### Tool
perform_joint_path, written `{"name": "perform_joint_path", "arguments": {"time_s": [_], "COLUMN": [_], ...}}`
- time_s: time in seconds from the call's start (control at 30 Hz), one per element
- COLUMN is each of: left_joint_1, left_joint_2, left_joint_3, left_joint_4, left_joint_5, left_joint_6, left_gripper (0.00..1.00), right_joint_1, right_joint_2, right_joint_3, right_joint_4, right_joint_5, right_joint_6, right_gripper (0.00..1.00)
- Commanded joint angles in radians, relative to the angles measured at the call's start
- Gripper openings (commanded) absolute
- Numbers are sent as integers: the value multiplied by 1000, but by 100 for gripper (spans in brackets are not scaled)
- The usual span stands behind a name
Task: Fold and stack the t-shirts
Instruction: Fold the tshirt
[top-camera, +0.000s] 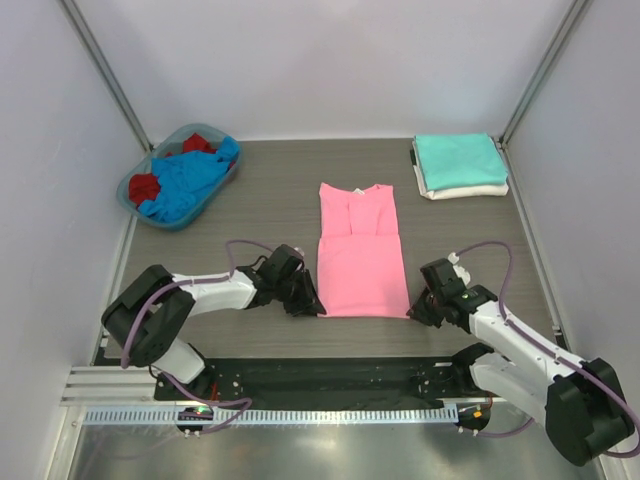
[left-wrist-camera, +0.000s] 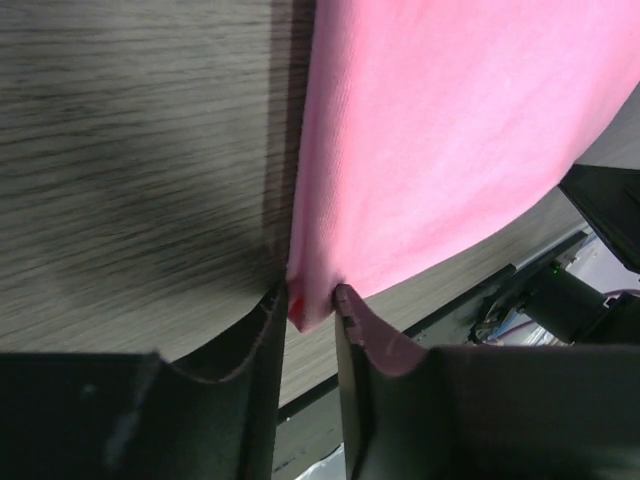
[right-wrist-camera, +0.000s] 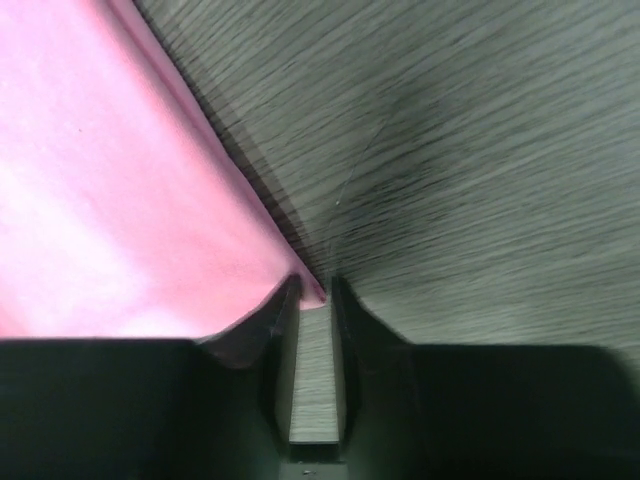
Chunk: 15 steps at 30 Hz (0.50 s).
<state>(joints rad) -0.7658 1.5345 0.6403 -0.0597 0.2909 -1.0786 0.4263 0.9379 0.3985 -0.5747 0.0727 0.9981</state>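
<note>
A bright pink t-shirt (top-camera: 360, 255) lies flat on the table, sleeves folded in, its hem toward me. My left gripper (top-camera: 308, 300) is at the hem's left corner. In the left wrist view this gripper (left-wrist-camera: 310, 300) is shut on that corner of the pink cloth (left-wrist-camera: 450, 130). My right gripper (top-camera: 418, 305) is at the hem's right corner. In the right wrist view its narrow jaws (right-wrist-camera: 313, 285) pinch the tip of the pink cloth (right-wrist-camera: 100, 200). A folded teal t-shirt (top-camera: 458, 158) rests on a folded white one (top-camera: 465, 190) at the back right.
A blue-rimmed basket (top-camera: 135, 195) at the back left holds a crumpled blue t-shirt (top-camera: 190, 175) and red cloth (top-camera: 145, 187). Grey walls and metal posts close in the table on three sides. A black rail runs along the near edge.
</note>
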Motion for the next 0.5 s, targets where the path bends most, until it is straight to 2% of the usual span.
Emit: {"name": "perform_joint_path", "arguments": {"time_s": [0.0, 0.03, 0.07, 0.13, 0.47], "left_joint_1": [-3, -3, -4, -4, -59], "left_joint_2": [15, 16, 13, 3, -174], "left_joint_3": [7, 13, 15, 25, 91], "left_joint_4": [5, -2, -8, -20, -216], "left_joint_5": [-52, -52, -52, -52, -136], "left_joint_6": [9, 11, 12, 13, 17], "left_gripper": [24, 20, 12, 2, 0], "right_joint_1": [6, 6, 6, 8, 22], "right_joint_2": [-34, -39, -44, -68, -290], "right_joint_3": [-26, -26, -26, -21, 104], "right_joint_4": [18, 18, 16, 10, -180], "right_joint_5": [55, 53, 50, 41, 53], "right_joint_6": [-1, -3, -3, -6, -21], "right_gripper": [11, 3, 1, 1, 1]}}
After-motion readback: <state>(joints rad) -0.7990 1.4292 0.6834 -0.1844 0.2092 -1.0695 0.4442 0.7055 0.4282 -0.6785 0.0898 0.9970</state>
